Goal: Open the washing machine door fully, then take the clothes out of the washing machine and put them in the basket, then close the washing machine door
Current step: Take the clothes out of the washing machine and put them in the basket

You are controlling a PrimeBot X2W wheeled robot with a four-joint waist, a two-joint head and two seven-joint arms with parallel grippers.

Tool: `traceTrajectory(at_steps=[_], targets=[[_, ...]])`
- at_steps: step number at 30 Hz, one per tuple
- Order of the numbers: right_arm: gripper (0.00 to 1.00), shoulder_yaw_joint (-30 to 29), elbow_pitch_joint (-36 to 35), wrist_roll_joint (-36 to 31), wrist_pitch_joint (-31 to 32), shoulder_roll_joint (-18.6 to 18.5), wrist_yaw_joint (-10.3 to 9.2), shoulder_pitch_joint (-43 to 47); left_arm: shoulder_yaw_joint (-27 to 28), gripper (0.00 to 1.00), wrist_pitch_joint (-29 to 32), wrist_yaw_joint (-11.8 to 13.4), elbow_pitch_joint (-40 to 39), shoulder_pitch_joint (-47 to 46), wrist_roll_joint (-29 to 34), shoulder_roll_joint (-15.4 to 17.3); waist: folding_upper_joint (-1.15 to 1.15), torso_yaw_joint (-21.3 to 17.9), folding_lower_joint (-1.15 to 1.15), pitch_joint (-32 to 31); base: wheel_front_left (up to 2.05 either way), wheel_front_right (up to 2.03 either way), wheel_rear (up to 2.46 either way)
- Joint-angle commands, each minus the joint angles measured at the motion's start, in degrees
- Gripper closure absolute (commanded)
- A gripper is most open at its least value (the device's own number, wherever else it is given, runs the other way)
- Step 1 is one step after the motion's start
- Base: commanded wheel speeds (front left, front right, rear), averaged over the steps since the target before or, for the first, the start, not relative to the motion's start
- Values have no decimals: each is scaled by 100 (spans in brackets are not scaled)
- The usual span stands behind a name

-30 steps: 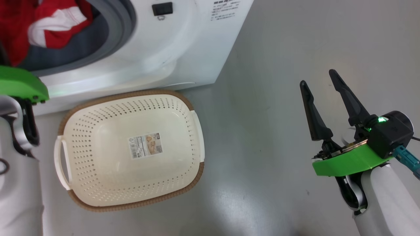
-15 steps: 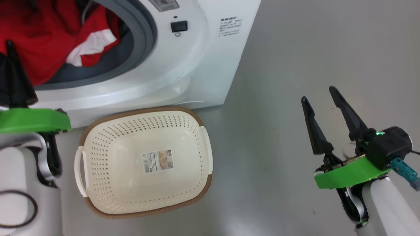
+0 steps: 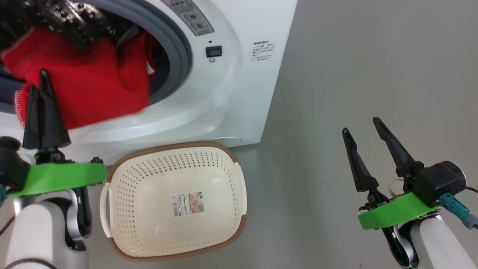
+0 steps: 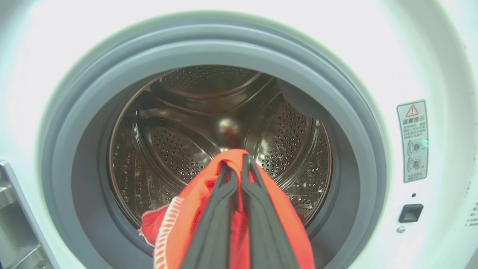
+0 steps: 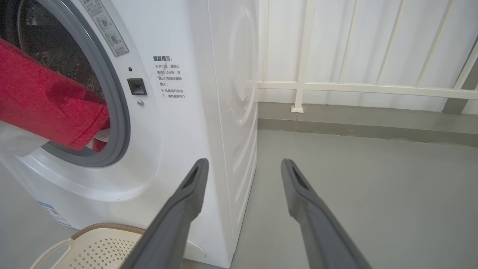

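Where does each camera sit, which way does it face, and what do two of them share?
Head view: on the head, looking down at the basket before the washing machine; left gripper shut on the clothes, right gripper open.
Left wrist view: left wrist, facing into the drum; the left gripper pinches the clothes.
Right wrist view: right wrist, facing the washing machine's corner and a railing; the right gripper open.
Shared: head and right wrist both show the basket.

Grey floor (image 3: 336, 74) — smooth, glossy w/ soft light patches, takes the head view from 12 round to 6 o'clock. In the right wrist view a white railing (image 5: 373, 89) spans 12 to 3 o'clock: uprights + one horiz. bar, pale sheeting (image 5: 351, 41) behind. Below it — a low grey kerb (image 5: 354, 121); one upright's foot (image 5: 297, 109) meets its top edge.
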Motion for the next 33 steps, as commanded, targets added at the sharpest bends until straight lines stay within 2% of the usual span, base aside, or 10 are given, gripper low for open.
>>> traceTrajectory(at_steps=[1,13,18,25,33], targets=[[0,92,-124,-44,-36,-8,36,69,138,100,51,51,-335,112,81,147,0,17,0,-148,0,0,0],[0,100,-81,-36,-36,8,36,245,-81,100,475,231,-2121,676,304,129,0,-37,0,-480,0,0,0],[0,145,-87,-21,-36,47,36,309,-241,100,636,273,-2548,1001,327,61,0,-61,0,-492,0,0,0],[0,172,-47,-13,-36,65,36,383,-489,100,552,299,-2044,1459,119,-89,0,-47,0,-507,0,0,0],[0,208,-77,-21,-36,-28,36,300,-781,100,329,45,-197,1397,-478,-195,0,2,0,-319,0,0,0]])
